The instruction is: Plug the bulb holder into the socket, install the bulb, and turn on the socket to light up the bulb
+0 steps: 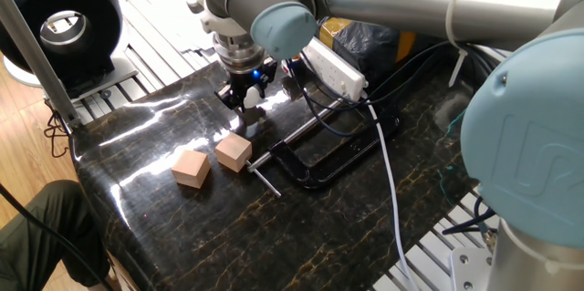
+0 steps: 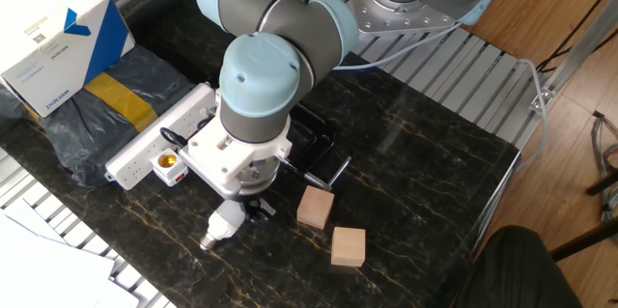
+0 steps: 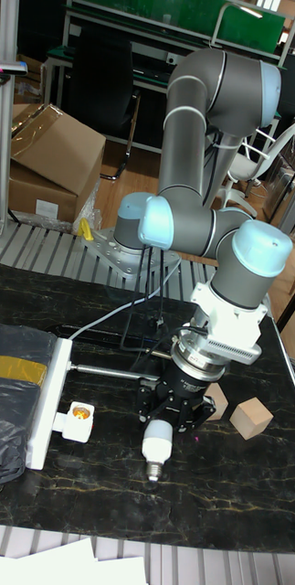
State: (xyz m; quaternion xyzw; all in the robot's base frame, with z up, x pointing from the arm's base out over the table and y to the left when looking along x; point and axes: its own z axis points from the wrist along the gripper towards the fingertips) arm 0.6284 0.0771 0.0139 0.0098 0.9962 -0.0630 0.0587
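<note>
My gripper (image 2: pixel 238 215) is shut on the globe end of the bulb (image 2: pixel 223 226). The bulb's metal screw base points outward, just above the dark tabletop. In the tall fixed view the bulb (image 3: pixel 156 445) hangs under the gripper (image 3: pixel 171 420), base toward the table's front edge. The bulb holder (image 2: pixel 166 162), with its brass opening facing up, sits plugged into the near end of the socket (image 2: pixel 154 139), to the left of the gripper. The tall fixed view shows the bulb holder (image 3: pixel 77 418) beside the socket (image 3: pixel 45 402). From the opposite side my gripper (image 1: pixel 246 99) hides most of the bulb.
Two tan wooden cubes (image 2: pixel 315 208) (image 2: pixel 349 246) lie right of the gripper. A black clamp (image 2: pixel 321 150) lies behind it. A black bag (image 2: pixel 97 105) and a white box (image 2: pixel 58 33) sit beyond the socket. A white cable (image 1: pixel 388 172) crosses the table.
</note>
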